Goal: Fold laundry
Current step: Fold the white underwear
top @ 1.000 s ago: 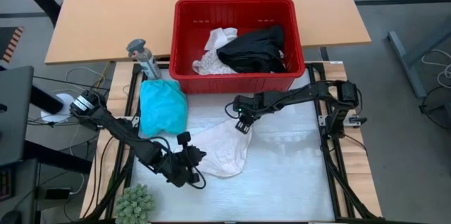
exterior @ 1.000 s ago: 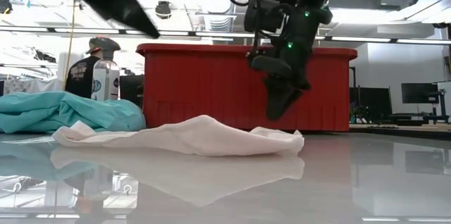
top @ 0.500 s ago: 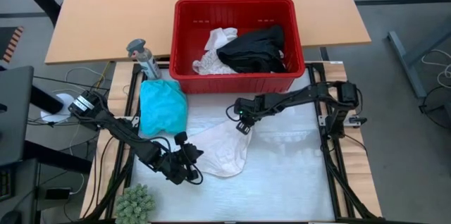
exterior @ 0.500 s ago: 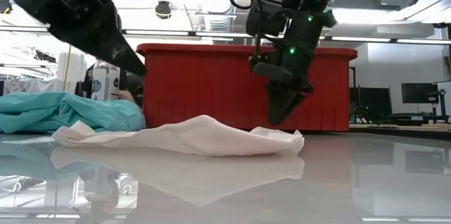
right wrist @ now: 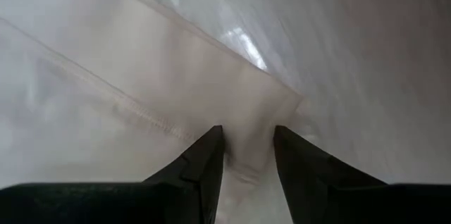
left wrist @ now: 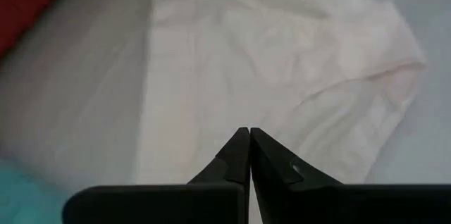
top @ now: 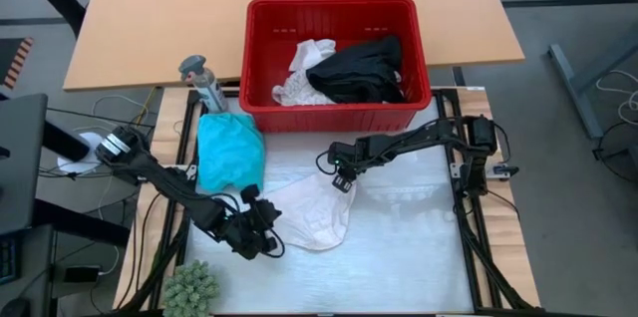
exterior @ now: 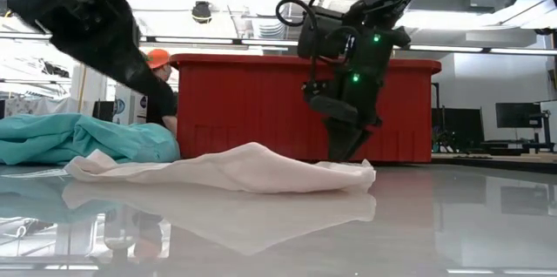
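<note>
The right end effector [right wrist: 245, 155] stands over the corner of the white garment [top: 317, 212], its two fingers [right wrist: 201, 164] partly spread with the hemmed corner lying between them. The fabric is not visibly pinched; contact cannot be confirmed from the wrist view. In the low view the right end effector [exterior: 341, 148] points down at the garment's far edge, just in front of the red basket [top: 339, 10].

To do this step well, the fingers should straddle only the top layer at the corner, descend until the tips meet the counter [top: 419, 247], then close fully before any lift. A grip taken too far from the hem would likely bunch the cloth.

The left end effector [left wrist: 249, 139] has its fingers pressed together, holding nothing, and hovers above the near-left part of the same garment. In the high view it [top: 267, 219] sits at the garment's left edge.

The white garment lies flat but rumpled at the middle of the counter. The teal garment [top: 230, 151] lies bunched to its left, beside the basket. The black garment [top: 361, 70] and further white pieces [top: 305, 73] sit inside the basket.

A spray bottle [top: 202, 82] stands by the basket's left corner; its label cannot be read. No other brand or writing is legible.
</note>
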